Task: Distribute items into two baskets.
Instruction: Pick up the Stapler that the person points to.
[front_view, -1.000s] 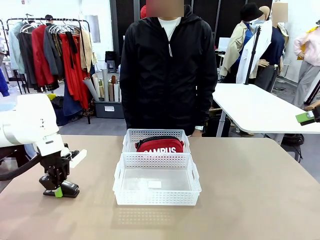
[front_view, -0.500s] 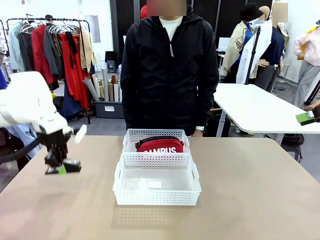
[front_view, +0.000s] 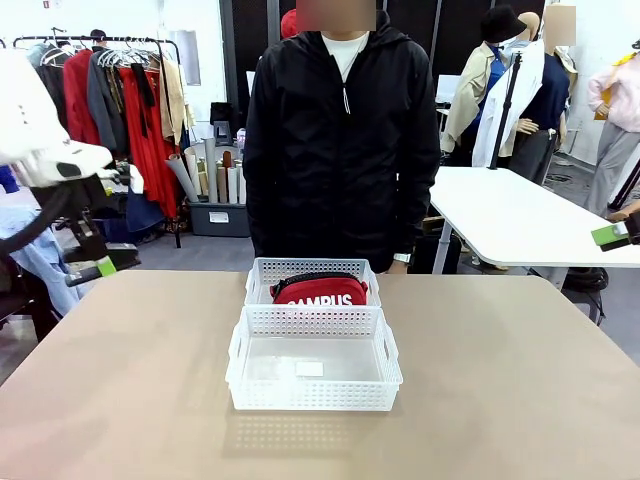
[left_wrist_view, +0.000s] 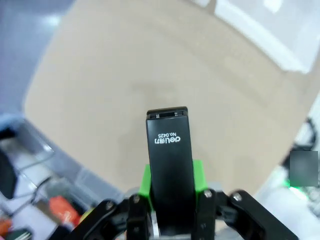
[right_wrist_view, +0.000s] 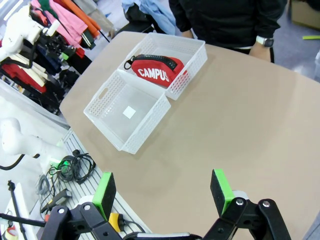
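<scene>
Left tool (left_wrist_view: 170, 195) clamps the black stapler (left_wrist_view: 169, 150), its long axis pointing straight away from the fingers; right tool (right_wrist_view: 165, 192) gapes wide.

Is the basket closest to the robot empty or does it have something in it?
Empty. The near basket shows only its bare floor with a small white label, while the red pouch sits in the far basket behind it.

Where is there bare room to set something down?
The near basket holds nothing but a small label. Bare table lies right, left and in front of both baskets. The far basket is crowded by the red pouch.
</scene>
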